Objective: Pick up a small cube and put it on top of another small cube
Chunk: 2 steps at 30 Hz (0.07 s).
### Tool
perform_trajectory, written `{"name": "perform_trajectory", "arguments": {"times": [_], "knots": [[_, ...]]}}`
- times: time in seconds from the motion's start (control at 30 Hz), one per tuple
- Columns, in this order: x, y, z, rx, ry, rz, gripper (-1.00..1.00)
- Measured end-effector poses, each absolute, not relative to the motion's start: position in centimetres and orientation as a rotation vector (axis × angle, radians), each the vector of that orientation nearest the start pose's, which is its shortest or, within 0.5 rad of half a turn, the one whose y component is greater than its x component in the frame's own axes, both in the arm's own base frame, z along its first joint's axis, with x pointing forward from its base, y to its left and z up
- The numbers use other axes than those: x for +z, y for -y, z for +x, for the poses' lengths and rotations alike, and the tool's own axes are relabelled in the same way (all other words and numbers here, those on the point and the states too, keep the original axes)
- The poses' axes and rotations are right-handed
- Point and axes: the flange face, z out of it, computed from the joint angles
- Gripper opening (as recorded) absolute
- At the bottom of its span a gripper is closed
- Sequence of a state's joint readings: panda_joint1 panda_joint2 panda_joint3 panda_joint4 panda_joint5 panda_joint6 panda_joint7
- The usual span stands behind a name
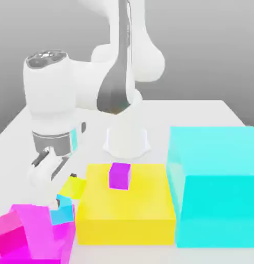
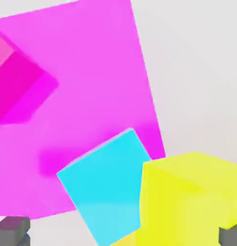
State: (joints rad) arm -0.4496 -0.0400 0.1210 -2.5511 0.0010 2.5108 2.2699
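Watching a white arm (image 1: 56, 98) bending down over the near part of the tabletop (image 1: 201, 113), toward the exterior view's left. Seeing its pincer (image 1: 50, 172) hanging low there, pointing downward, fingers spread well apart. Catching the dark fingertips (image 2: 12, 229) at opposite corners in the hand view, wider apart than any small cube and clamping nothing.

Finding the small yellow cube (image 1: 72, 186) just below the pincer, tilted, overlapping one corner of the small light-blue cube (image 1: 62, 212). Reading the yellow cube as the higher of the two in the hand view, where it covers part of the light-blue one. Not managing to tell whether it is resting squarely on top or leaning off the edge.

Placing the light-blue cube against the right edge of a large pink block (image 1: 41, 232) at the near left – with a darker pink cube (image 1: 9, 238) sitting on that block.

Noting, just right of the pair, a wide flat yellow block (image 1: 126, 211) carrying a small purple cube (image 1: 120, 175) near its far edge. Seeing a big cyan block (image 1: 216, 191) standing beside that, at the exterior view's right.
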Motion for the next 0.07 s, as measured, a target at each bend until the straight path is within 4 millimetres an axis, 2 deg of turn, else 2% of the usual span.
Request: {"name": "perform_trajectory", "arguments": {"times": [0.07], "knots": [[30.9, 15.0, 42.4, -0.003, -3.033, -0.824, 1.0]]}}
